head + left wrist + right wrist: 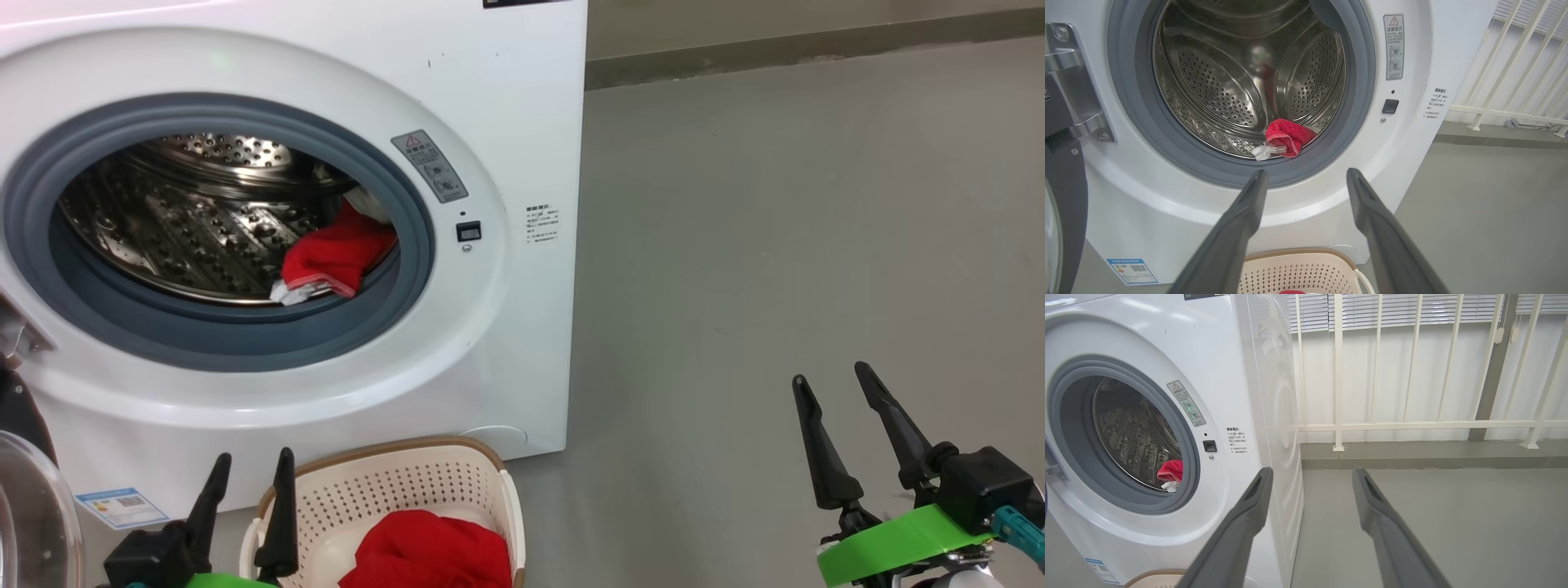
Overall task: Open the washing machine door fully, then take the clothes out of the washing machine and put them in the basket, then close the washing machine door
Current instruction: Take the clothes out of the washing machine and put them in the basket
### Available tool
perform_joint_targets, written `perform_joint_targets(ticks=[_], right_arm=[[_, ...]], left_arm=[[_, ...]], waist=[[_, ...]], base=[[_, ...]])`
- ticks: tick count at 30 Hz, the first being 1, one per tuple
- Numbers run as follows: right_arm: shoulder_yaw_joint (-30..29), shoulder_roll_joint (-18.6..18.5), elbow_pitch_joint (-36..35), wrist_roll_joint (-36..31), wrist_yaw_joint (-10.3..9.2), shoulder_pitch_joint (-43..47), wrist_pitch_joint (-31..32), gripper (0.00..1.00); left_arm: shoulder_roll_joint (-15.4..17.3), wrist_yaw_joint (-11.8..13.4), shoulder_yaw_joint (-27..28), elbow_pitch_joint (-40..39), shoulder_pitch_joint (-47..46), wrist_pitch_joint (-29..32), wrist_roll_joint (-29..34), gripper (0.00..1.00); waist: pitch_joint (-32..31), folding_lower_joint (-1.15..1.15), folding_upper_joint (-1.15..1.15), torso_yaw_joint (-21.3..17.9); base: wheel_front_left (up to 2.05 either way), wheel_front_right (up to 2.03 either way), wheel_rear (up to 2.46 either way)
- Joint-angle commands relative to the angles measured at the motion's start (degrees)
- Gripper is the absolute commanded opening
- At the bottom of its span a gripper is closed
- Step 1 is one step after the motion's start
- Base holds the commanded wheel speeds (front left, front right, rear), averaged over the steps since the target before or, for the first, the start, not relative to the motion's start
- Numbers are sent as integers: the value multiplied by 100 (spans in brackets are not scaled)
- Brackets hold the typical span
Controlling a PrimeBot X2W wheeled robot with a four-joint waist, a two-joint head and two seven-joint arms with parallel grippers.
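The washing machine (506, 98) stands on a smooth, matt grey floor (775, 245) that stretches past the machine's latch side to a low raised kerb (1412, 453). Behind the kerb, beyond the machine's side panel, a white railing (1412, 424) of slim upright bars runs in front of a pale wall, with white blinds (1392, 310) above. The washing machine door (33, 506) is swung wide on the machine's hinge side, its clear glass bowl and black rim showing at that edge. The grey gasket (204, 343) and the perforated steel drum (180, 220) are exposed. A red garment (339, 253) with white trim lies inside the drum, low on the latch side and resting near the gasket lip. The basket (392, 482) sits on the floor touching or just short of the machine's front, below the opening, and holds a red heap (429, 551) of cloth. A blue label (122, 506) is stuck low on the machine's front, on the hinge side of the basket. The left gripper (254, 454) hangs before the machine's lower front, beside the basket, fingers spread and empty. The right gripper (830, 373) hovers over bare floor well off the machine's latch side, fingers likewise apart and holding nothing.
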Motion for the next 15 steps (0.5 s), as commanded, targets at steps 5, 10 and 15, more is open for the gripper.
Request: perform_joint_targets(ticks=[5,10,15], right_arm=[[182,-121,-103,26,35,-93,-37,100],[210,-119,-79,27,35,-81,-37,100],[253,-141,-55,19,35,-48,-37,100]], left_arm=[[113,-36,177,-123,-109,-68,-9,100],[104,-36,190,-164,-52,-68,-1,100],[81,-36,205,-191,-7,-68,33,100]], waist=[[-53,0,0,27],[-101,0,0,25],[-120,0,0,3]], base=[[0,0,0],[0,0,0],[0,0,0]])
